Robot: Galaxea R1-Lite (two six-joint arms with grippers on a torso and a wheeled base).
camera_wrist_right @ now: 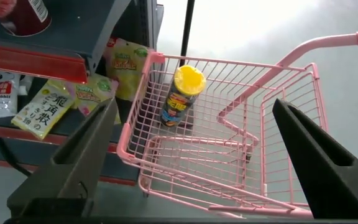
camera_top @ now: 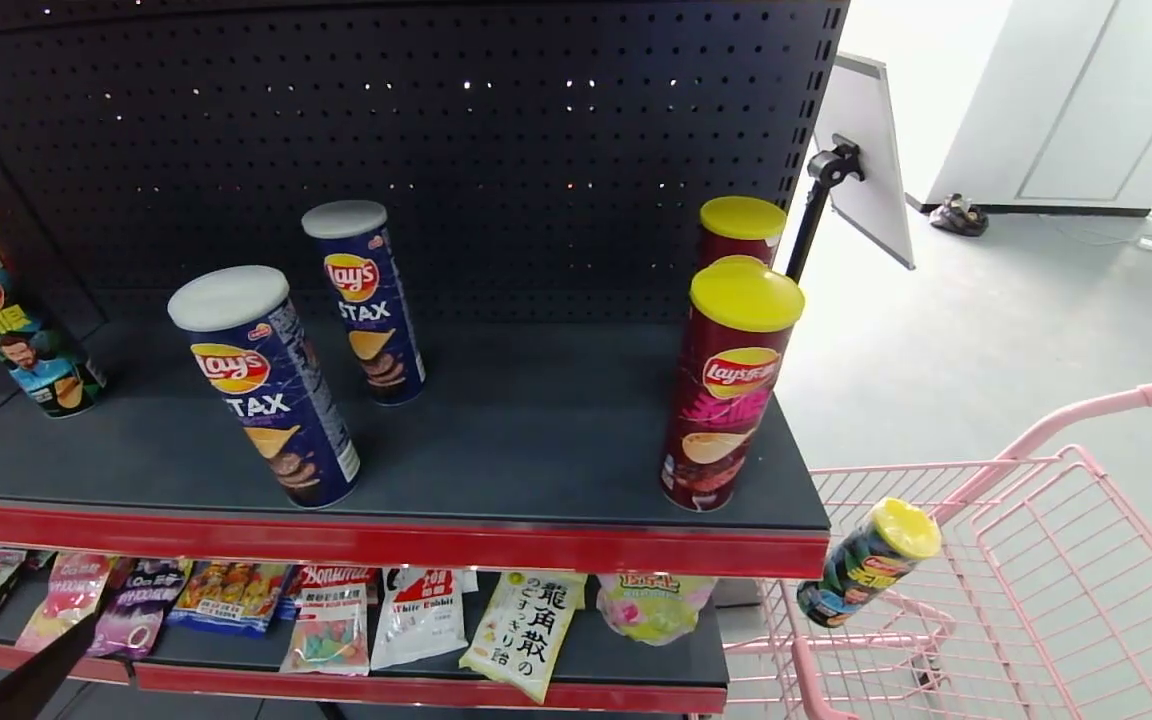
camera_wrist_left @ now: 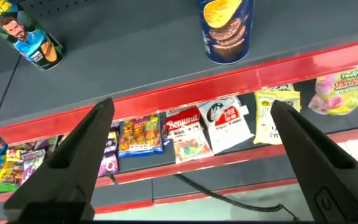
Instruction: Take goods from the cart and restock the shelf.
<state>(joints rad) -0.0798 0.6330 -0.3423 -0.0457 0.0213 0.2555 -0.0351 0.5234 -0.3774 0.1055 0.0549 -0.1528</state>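
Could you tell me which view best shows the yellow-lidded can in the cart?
The right wrist view: it looks down into the cart, showing the yellow-lidded can whole, leaning in a corner. The head view shows it tilted, in front of cart wires. The left wrist view faces the shelf.

You have a left gripper (camera_wrist_left: 188, 165) and a right gripper (camera_wrist_right: 191, 162), each with two matte black, wedge-shaped fingers (camera_wrist_left: 73, 162), seemingly plastic, tapering toward the tips.
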